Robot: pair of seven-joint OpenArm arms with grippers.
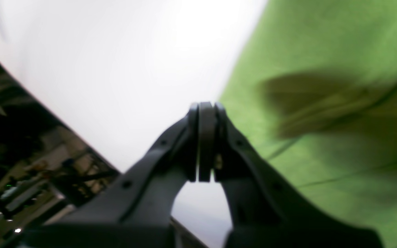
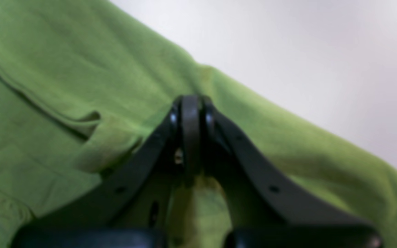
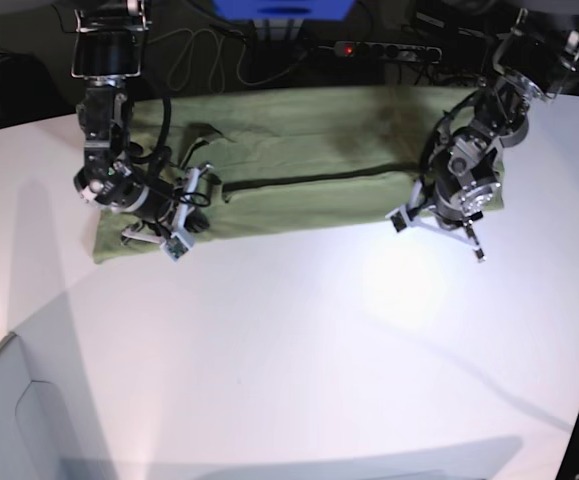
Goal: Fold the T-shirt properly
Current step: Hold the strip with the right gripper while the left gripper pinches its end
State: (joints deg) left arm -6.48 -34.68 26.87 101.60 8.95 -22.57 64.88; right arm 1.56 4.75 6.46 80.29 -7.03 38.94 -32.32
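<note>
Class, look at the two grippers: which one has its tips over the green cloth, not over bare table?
The right gripper: its shut tips sit over the T-shirt. The left gripper points past the shirt's edge at white table.

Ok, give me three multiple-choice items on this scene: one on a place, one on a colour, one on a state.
1. Where does the T-shirt lie on the white table in the base view?
A. along the far edge
B. at the near edge
C. hanging off the side

2. What colour is the T-shirt?
A. navy
B. green
C. red

3. How does the left claw stand?
A. wide open
B. shut on a cup
C. shut, over bare table

Answers: 1 A, the shirt stretches across the table's far side between both arms. 2 B, all three views show green cloth. 3 C, the left wrist view shows its fingers pressed together beside the shirt's edge.
</note>
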